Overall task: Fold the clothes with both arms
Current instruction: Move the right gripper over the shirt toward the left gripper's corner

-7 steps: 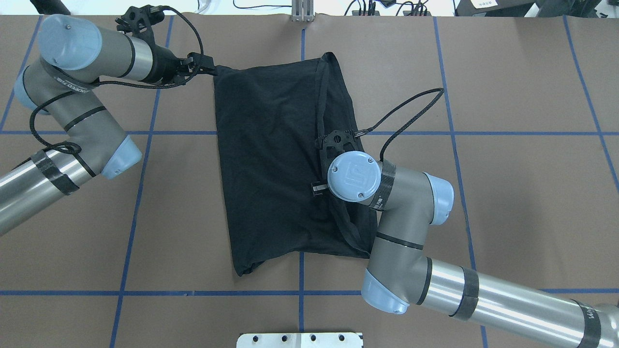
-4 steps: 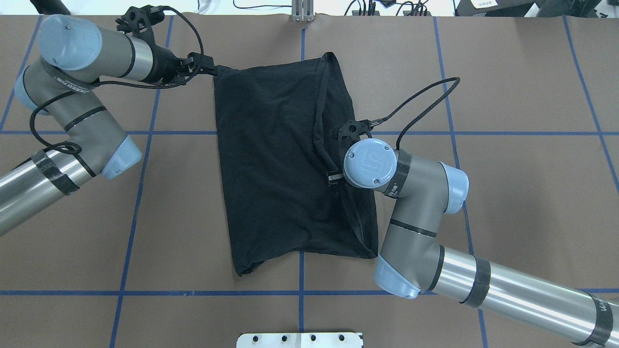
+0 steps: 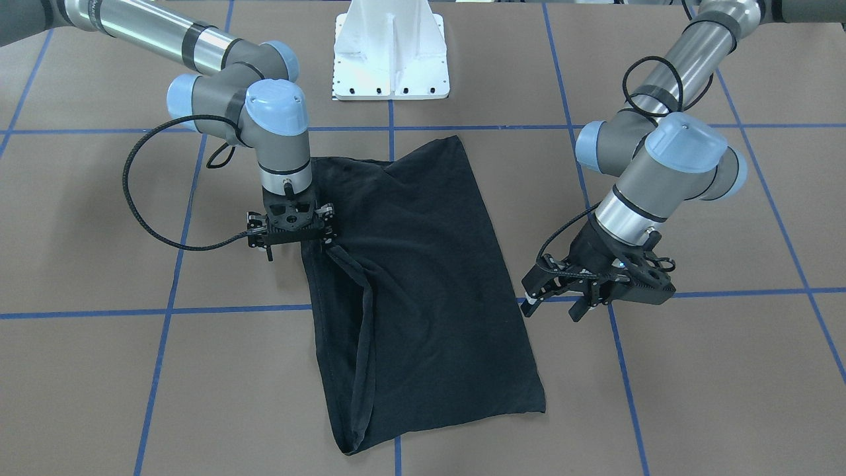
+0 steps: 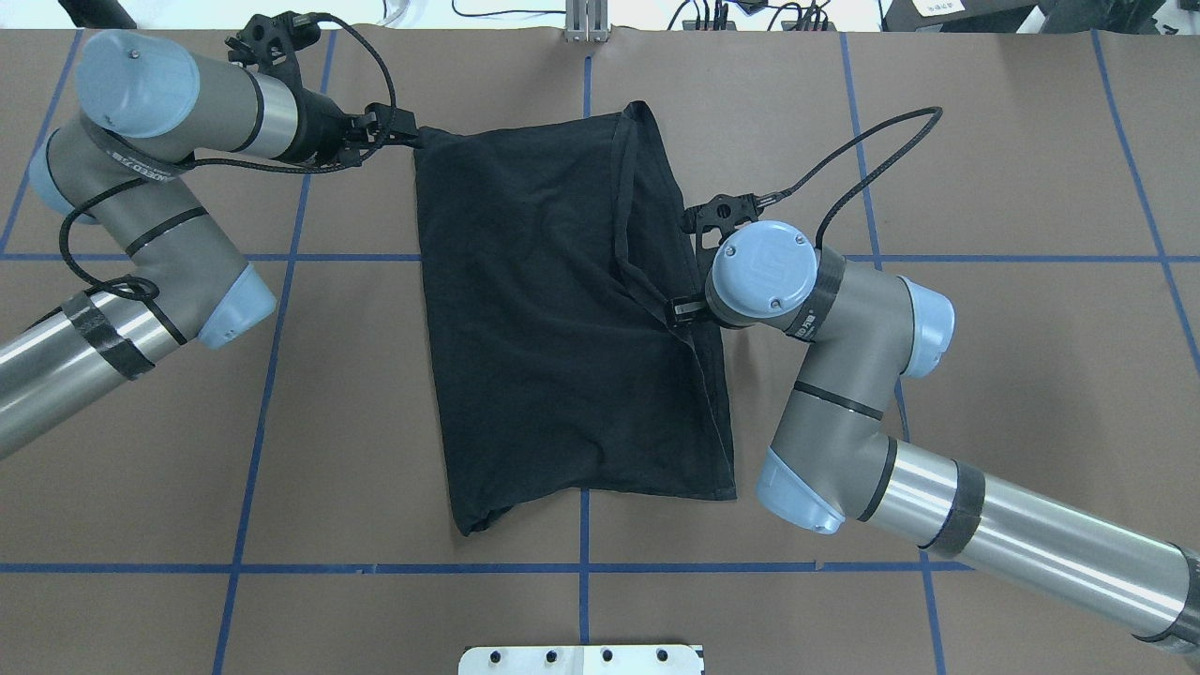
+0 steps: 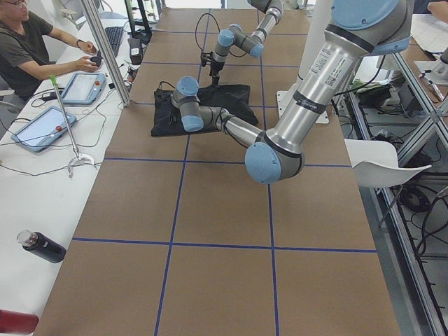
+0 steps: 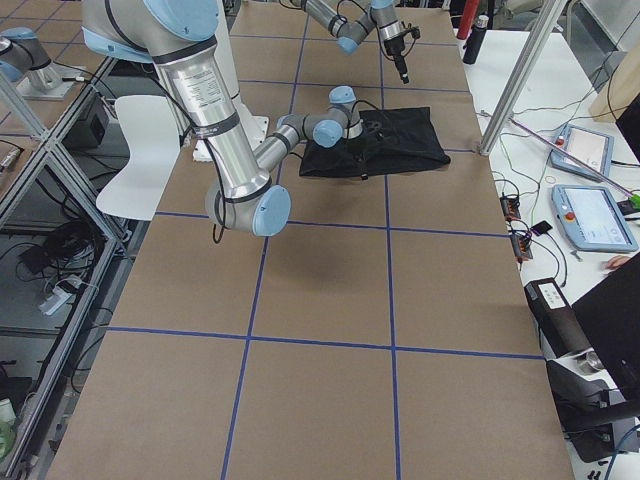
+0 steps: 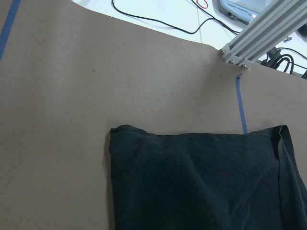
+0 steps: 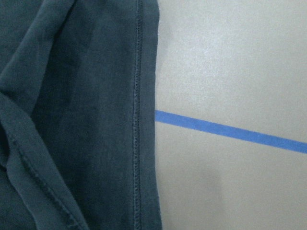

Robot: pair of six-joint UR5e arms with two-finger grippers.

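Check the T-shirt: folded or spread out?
Folded. The T-shirt lies as a narrow black rectangle, no sleeves or logo showing, with a hemmed layer lapped over one side.

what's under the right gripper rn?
The black T-shirt, its hemmed edge beside bare brown table and a blue tape line. Whatever lies beneath the fabric is covered.

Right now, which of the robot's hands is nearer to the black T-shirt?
The right. The right hand sits low at the hemmed side edge of the T-shirt; the left hand hangs raised off its far corner, clear of the cloth.
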